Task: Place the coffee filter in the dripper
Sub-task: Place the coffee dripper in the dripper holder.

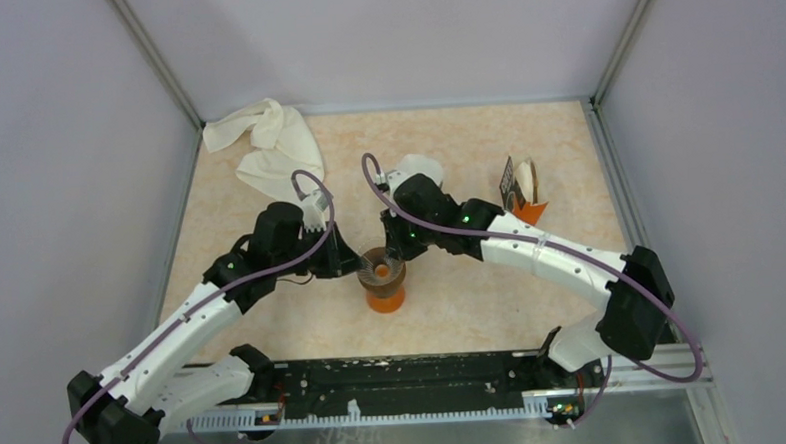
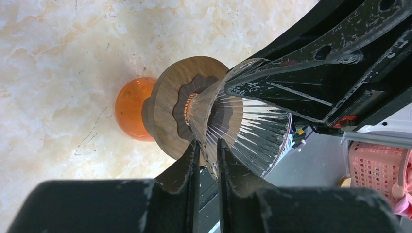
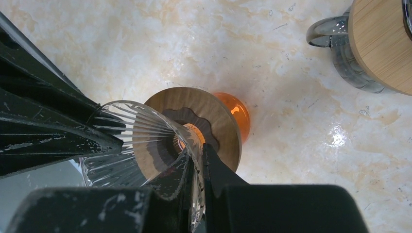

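The dripper [image 1: 380, 271] is a clear ribbed glass cone with a brown wooden collar, standing on an orange vessel [image 1: 384, 300] mid-table. No paper shows inside the cone. My left gripper [image 1: 349, 264] is shut on the cone's rim from the left; the glass wall [image 2: 252, 126] sits between its fingers [image 2: 208, 143]. From the right, my right gripper [image 1: 402, 250] pinches the opposite rim [image 3: 126, 131], its jaws [image 3: 197, 148] nearly together on the glass. A white paper-like shape [image 1: 425, 168] lies behind the right wrist; I cannot tell whether it is the coffee filter.
A crumpled white cloth [image 1: 270, 142] lies at the back left. A glass vessel with a wooden lid [image 3: 374, 48] rests at the right [image 1: 520, 183], with something orange [image 1: 531, 214] beside it. Walls enclose the table on three sides.
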